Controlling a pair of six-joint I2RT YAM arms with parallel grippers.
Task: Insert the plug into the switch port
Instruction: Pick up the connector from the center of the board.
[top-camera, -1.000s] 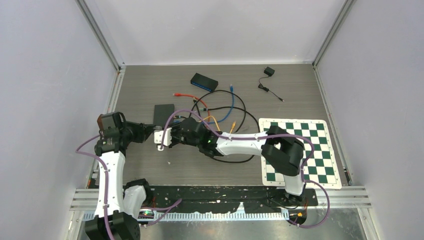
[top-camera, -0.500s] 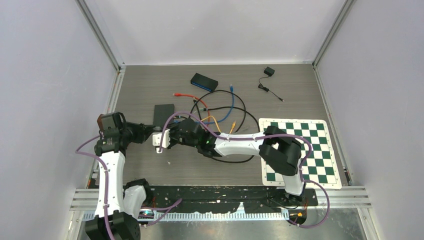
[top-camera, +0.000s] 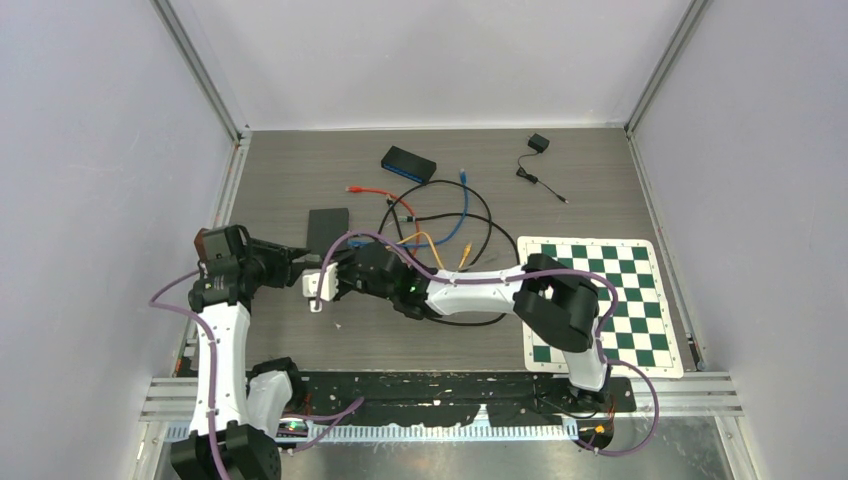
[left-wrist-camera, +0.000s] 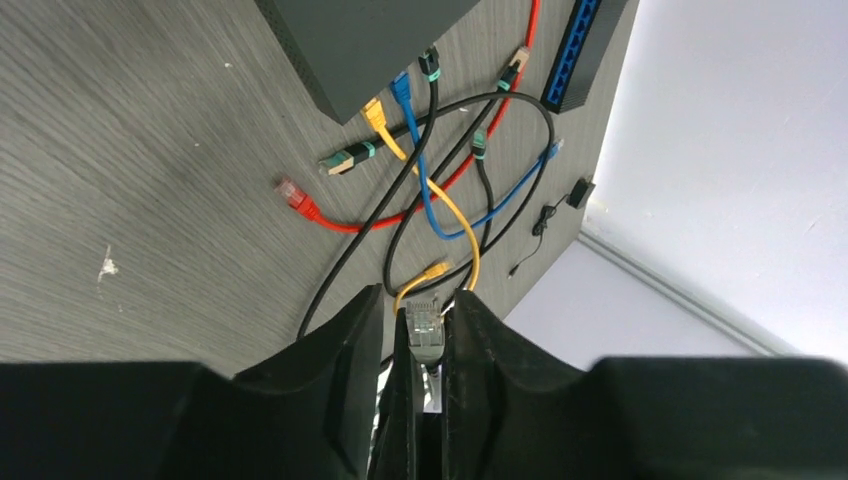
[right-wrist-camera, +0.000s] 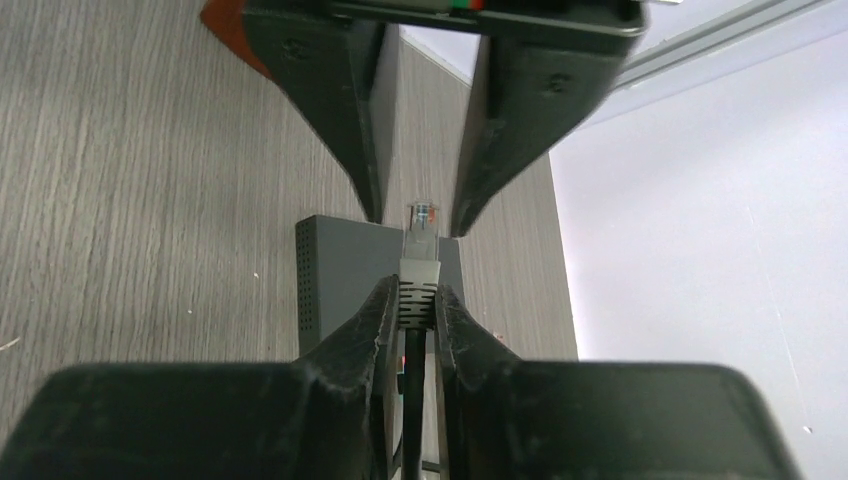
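Note:
My right gripper (right-wrist-camera: 414, 290) is shut on the white boot of a clear-tipped plug (right-wrist-camera: 421, 262) on a black cable, held above the table. My left gripper (left-wrist-camera: 420, 300) is open, and its fingers (right-wrist-camera: 350, 110) straddle the plug's tip (left-wrist-camera: 425, 328) without clamping it. In the top view the two grippers meet nose to nose, the left (top-camera: 297, 262) and the right (top-camera: 335, 280). The dark grey switch (top-camera: 327, 228) lies flat just behind them. It also shows in the right wrist view (right-wrist-camera: 335, 270) and in the left wrist view (left-wrist-camera: 370, 40), with yellow, blue and black cables plugged in.
A blue switch (top-camera: 408, 162) lies further back. Red, blue, yellow and black cables (top-camera: 440, 215) loop between the switches and the right arm. A black adapter (top-camera: 538, 143) lies at the back right. A green checkered mat (top-camera: 610, 300) covers the right front.
My right gripper has shifted only slightly, and the left gripper has opened around the plug's tip. The left arm has barely moved.

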